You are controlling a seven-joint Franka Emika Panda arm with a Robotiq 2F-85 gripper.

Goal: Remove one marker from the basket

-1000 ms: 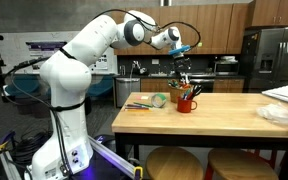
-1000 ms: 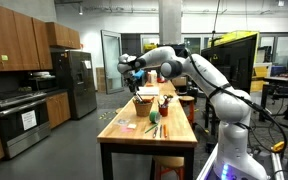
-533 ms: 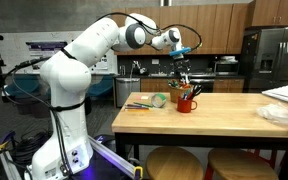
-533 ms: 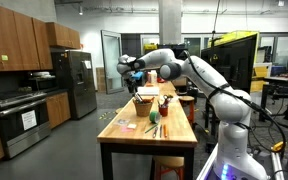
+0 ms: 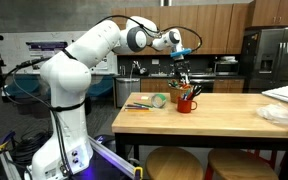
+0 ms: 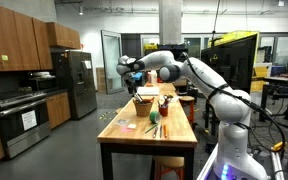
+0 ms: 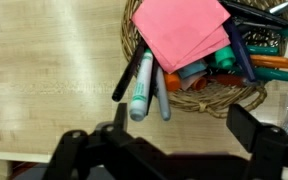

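Going left to right across the wrist view, we pass bare table (image 7: 44, 80), then a dark pen (image 7: 131, 75). Just beside it is the marker (image 7: 142, 86), pale with a green tint. It leans out over the woven rim of the basket (image 7: 224, 100). Its long axis runs almost straight up the picture, with the upper end tucked under pink paper (image 7: 189, 30) and the lower end out past the rim. A grey-blue pen (image 7: 161, 97) lies against its right side, and orange markers (image 7: 274, 62) sit further right.

Our hand (image 7: 164, 148) is spread wide and holds nothing. The marker lies ahead of it, slightly left of the midline between the fingers, so we judge that the fingers would close across its axis. In an exterior view the hand (image 5: 184, 84) hangs just above the basket (image 5: 187, 104).
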